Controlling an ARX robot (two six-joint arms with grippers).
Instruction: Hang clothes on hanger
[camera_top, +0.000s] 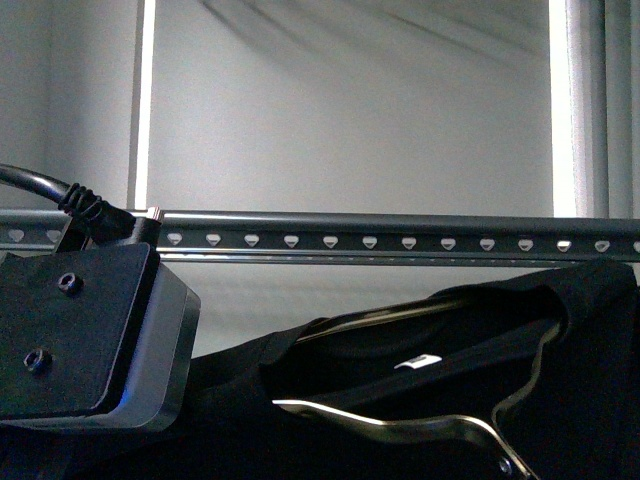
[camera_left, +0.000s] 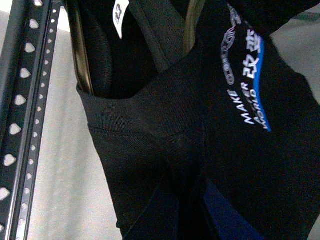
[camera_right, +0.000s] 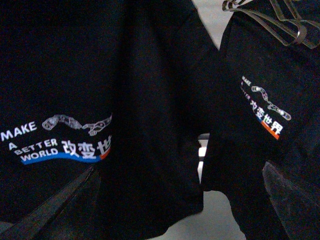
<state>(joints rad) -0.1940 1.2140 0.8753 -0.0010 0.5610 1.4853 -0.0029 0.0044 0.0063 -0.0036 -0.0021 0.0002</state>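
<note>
Status: hanging not complete. The T-shirt (camera_top: 230, 400), on its gold hanger (camera_top: 400, 422), sits below the rail (camera_top: 400, 242). No hook shows on the rail.

Right gripper (camera_right: 180, 172): fingers (camera_right: 55, 207) spread apart, with black printed cloth between and beyond them and none pinched.

Left gripper: fingers hidden, so their state cannot be told.

Remaining, by judgement: raise the hanger and seat its hook on the rail.

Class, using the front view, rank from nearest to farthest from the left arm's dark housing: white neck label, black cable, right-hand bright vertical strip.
1. Black cable, meeting the dark housing on top.
2. White neck label, mid-picture, lower.
3. Right-hand bright vertical strip, far background.
</note>
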